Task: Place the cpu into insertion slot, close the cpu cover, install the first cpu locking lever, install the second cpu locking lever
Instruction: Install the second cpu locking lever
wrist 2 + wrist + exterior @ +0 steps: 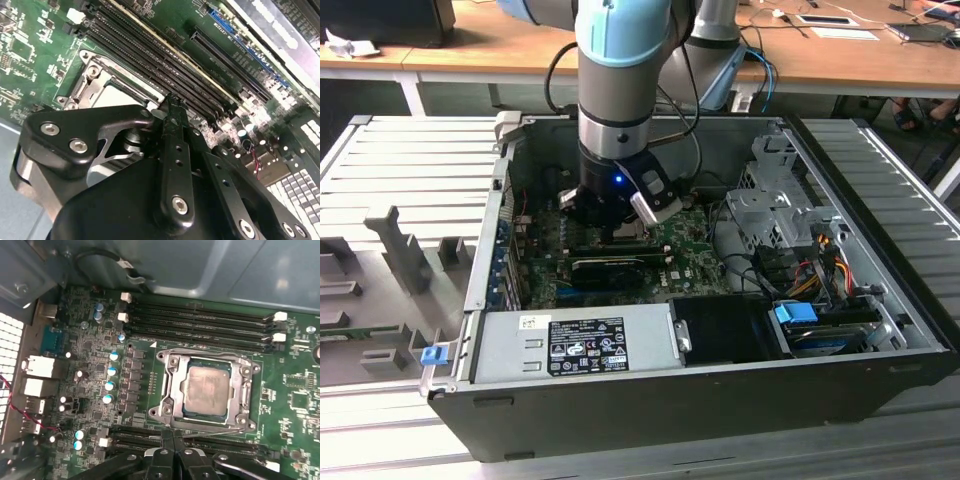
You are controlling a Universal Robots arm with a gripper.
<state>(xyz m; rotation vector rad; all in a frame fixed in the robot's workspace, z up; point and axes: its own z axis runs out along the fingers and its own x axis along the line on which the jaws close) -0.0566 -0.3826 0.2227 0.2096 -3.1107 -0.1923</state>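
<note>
Tool (172, 447) fingers together just beside the cpu cover (169, 390), cpu (206, 390) sitting in the insertion slot (225, 371), cover down.

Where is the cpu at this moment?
In the first wrist view the cpu lies in the insertion slot, framed by the cpu cover, between the black memory slots and the gripper.
</note>
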